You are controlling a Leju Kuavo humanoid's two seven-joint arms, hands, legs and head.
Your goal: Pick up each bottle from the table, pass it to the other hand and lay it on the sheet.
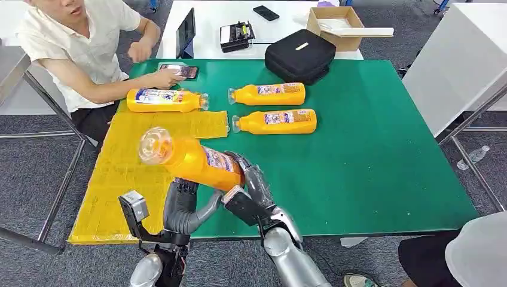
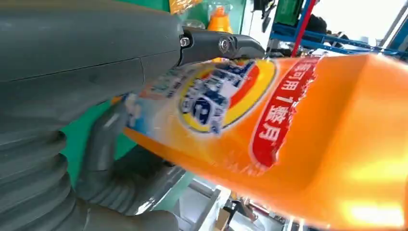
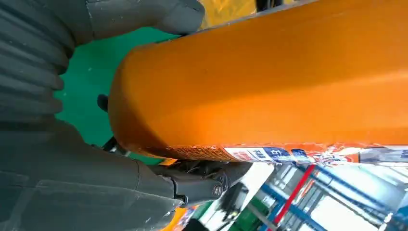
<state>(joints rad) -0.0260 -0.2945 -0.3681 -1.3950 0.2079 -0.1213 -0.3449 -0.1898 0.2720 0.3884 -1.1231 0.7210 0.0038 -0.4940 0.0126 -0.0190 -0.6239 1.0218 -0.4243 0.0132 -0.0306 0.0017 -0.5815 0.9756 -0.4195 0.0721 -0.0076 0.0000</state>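
Both hands met on 1 orange bottle (image 1: 191, 158) lifted above the near edge of the green table (image 1: 382, 161). Robot's right hand (image 1: 254, 185) wrapped its fingers round the bottle's base end, and the left hand (image 1: 182, 197) closed on the body from beneath; in the left wrist view a dark finger (image 2: 221, 45) lay over the label, in the right wrist view a thumb (image 3: 144, 17) pressed the base. With both hands gripping, this looked like the handover itself, the bottle held clear of the table so the receiving hand could take it. Its clear cap pointed out over the yellow sheet (image 1: 119, 185), which suited laying it down there.

Counted: 4 bottles in all. 1 was in the hands, 1 bottle (image 1: 162, 100) lay on the sheet's far end, and 2 bottles (image 1: 269, 94) lay side by side on the green cloth, waiting. 1 person (image 1: 78, 42) sat at the far corner with 1 phone (image 1: 179, 70).
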